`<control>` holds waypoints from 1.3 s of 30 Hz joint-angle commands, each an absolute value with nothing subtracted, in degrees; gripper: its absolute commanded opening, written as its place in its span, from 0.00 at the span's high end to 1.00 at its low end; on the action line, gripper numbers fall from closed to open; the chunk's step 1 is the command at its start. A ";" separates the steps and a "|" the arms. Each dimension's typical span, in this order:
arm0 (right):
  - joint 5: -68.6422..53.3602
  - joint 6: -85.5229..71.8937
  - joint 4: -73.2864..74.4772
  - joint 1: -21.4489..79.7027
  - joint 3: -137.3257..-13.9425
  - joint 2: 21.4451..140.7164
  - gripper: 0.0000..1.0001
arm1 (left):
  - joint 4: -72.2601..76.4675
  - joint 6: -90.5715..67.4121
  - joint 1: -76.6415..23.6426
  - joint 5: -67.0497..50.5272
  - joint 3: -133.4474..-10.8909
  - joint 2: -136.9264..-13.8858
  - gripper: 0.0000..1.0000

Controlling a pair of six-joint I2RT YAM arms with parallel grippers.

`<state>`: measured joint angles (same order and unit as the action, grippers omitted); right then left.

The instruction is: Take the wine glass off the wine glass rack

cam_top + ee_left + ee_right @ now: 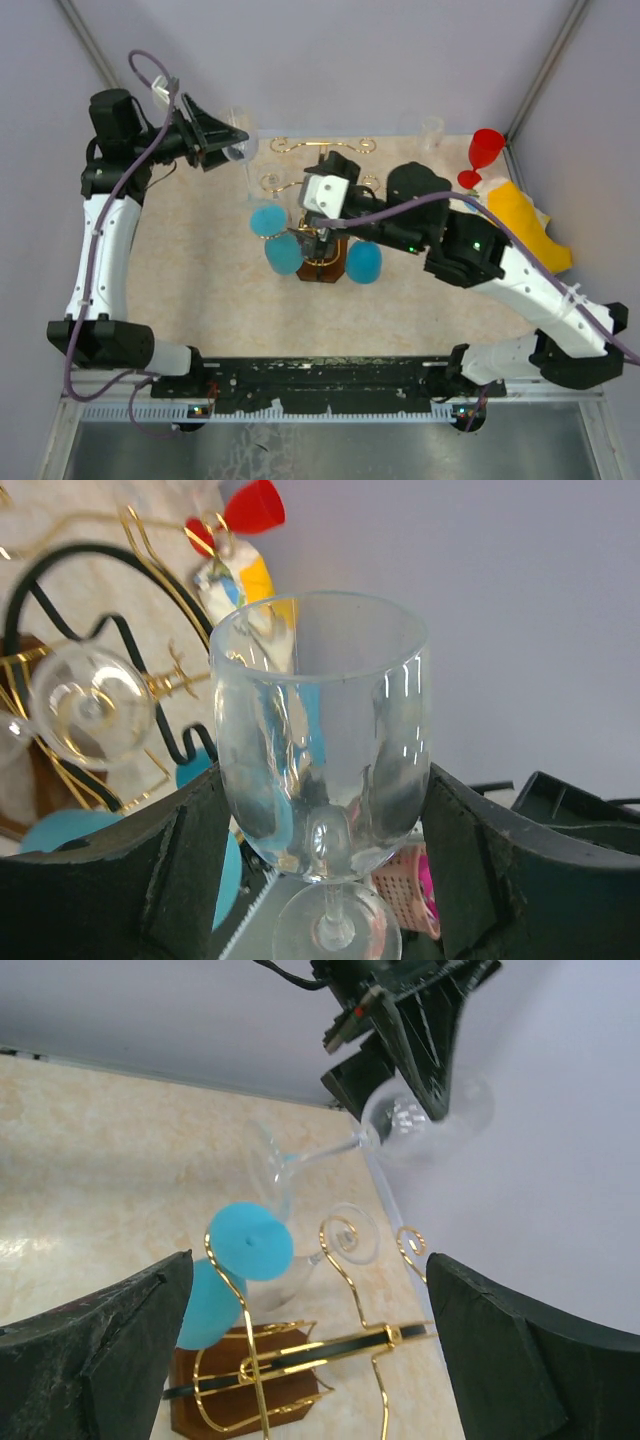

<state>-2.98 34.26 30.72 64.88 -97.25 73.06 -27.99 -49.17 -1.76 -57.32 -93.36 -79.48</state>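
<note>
My left gripper (pixel 232 143) is shut on the bowl of a clear wine glass (pixel 241 152), held tilted at the back left. In the left wrist view the wine glass (pixel 320 730) sits between both fingers (pixel 180 870). In the right wrist view the glass's (pixel 425 1120) stem and foot point toward the rack and sit above its loops, apart from them. The gold wire wine glass rack (pixel 322 268) on its brown base (pixel 200 1400) stands mid-table. My right gripper (pixel 320 232) hovers open over the rack (pixel 350 1340), holding nothing.
Two blue glasses (pixel 284 253) hang on the rack, plus another clear glass (pixel 95 705). A red wine glass (pixel 485 150) and a yellow object (pixel 528 225) stand at the back right. A small clear cup (pixel 432 130) is by the back wall.
</note>
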 commanded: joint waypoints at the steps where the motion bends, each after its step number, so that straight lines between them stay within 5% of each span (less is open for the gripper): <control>1: 4.97 33.07 24.80 65.37 -93.68 65.30 0.01 | -25.00 -45.11 2.46 -53.76 -102.75 -84.02 0.46; 9: 10.20 31.50 25.31 65.32 -86.81 57.99 0.01 | -21.79 -33.90 9.81 -39.34 -106.82 -88.63 0.45; 18: 17.50 31.65 22.34 63.87 -81.59 58.04 0.01 | -5.70 -18.78 9.76 -15.10 -90.74 -87.69 0.44; 26: 5.05 11.89 25.64 45.54 -82.30 60.40 0.01 | 16.32 -7.65 9.76 3.12 -75.27 -90.39 0.44; 30: 5.08 12.21 26.03 43.82 -80.89 60.47 0.01 | 31.28 -6.40 9.76 8.53 -68.67 -92.75 0.36; 39: 1.00 6.89 17.88 37.05 -72.77 58.89 0.01 | 48.93 -1.78 9.63 15.46 -64.40 -104.12 0.40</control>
